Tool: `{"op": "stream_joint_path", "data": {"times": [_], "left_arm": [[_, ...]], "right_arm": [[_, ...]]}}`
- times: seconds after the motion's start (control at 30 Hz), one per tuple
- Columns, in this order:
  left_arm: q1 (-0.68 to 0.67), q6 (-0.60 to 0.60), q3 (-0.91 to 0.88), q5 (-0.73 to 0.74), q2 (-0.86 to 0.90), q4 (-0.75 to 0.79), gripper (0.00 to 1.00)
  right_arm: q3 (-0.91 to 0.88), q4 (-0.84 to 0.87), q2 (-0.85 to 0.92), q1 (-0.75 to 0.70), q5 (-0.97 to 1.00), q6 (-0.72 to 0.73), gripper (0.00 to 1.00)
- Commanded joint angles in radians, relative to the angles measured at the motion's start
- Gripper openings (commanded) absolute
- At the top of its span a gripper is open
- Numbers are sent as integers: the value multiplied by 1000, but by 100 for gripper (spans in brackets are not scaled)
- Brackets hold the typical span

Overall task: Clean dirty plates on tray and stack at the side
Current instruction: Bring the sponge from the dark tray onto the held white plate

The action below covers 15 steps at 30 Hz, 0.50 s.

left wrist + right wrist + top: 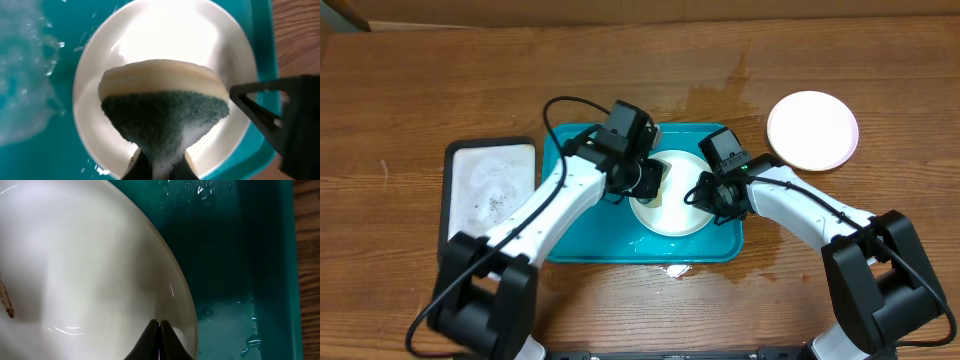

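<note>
A pale plate lies in the teal tray. My left gripper is shut on a sponge, yellow with a green scrub face, and holds it over the plate; its fingers pinch the sponge's lower end. My right gripper is shut, its tips resting on the plate just inside its right rim. A small brown smear shows on the plate. Another plate lies on the table to the right of the tray. A third plate is not visible.
A smaller black-rimmed white tray with foamy water lies left of the teal tray. Water drops lie on the teal tray floor. A wet patch marks the table behind the tray. A small puddle shines white at its front edge.
</note>
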Motion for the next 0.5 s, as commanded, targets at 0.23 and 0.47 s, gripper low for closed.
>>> {"op": "stream_joint_path", "data": {"times": [0.23, 0.47], "left_arm": [[-17, 42, 6, -27, 129, 61, 4], [-21, 73, -13, -63, 150, 77, 4]], "right_arm": [[-6, 3, 4, -1, -2, 3, 4], [-6, 3, 4, -1, -2, 3, 4]]}}
